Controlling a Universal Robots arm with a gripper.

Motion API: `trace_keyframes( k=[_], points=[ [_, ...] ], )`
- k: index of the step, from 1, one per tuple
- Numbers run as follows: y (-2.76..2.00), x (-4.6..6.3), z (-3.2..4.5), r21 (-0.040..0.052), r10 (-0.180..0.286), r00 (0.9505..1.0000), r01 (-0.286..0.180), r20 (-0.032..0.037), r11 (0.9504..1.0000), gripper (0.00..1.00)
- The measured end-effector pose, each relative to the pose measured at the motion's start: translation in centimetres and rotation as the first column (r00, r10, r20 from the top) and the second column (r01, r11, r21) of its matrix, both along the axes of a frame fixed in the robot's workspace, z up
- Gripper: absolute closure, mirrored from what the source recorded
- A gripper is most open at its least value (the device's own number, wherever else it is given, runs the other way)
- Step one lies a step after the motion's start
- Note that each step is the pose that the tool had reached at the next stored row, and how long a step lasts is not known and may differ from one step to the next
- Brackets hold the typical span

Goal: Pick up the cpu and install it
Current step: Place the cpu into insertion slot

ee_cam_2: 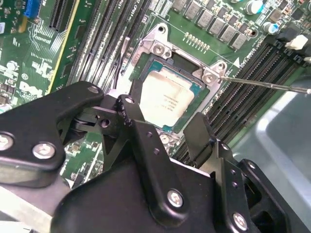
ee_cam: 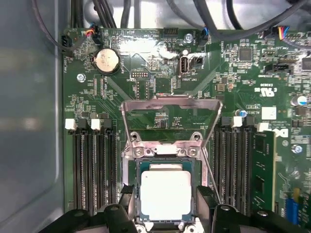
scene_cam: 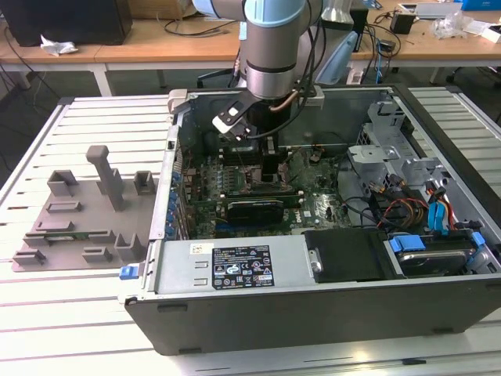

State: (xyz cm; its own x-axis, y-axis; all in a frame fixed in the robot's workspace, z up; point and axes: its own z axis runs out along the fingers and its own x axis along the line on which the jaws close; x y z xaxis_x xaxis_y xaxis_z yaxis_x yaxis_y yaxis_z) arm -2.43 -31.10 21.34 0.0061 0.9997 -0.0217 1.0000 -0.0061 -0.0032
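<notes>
While claw [ee_cam: 165, 200] hangs released, fingers [ee_cam: 127, 201] straddling cpu [ee_cam: 165, 194] without touching, cpu lies flat in socket [ee_cam: 165, 164], load plate [ee_cam: 170, 103] raised open beyond it. Exterior view: arm [scene_cam: 270, 47] at upper centre of frame, reaching into case [scene_cam: 235, 313]. Judgement: placement looks done. For clean seating, chip must sit level, edges square to socket, no sideways finger drag.
</notes>
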Motion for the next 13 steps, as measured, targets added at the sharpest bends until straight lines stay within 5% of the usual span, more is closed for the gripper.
trace_keyframes(
  k=[6,13],
  points=[
    [0.00,0.00,0.04,0.0000,0.000,1.0000,0.000,-0.0001,1.0000,0.46],
    [0.00,0.00,0.08,0.0000,0.000,1.0000,0.000,0.0000,1.0000,0.89]
  ],
)
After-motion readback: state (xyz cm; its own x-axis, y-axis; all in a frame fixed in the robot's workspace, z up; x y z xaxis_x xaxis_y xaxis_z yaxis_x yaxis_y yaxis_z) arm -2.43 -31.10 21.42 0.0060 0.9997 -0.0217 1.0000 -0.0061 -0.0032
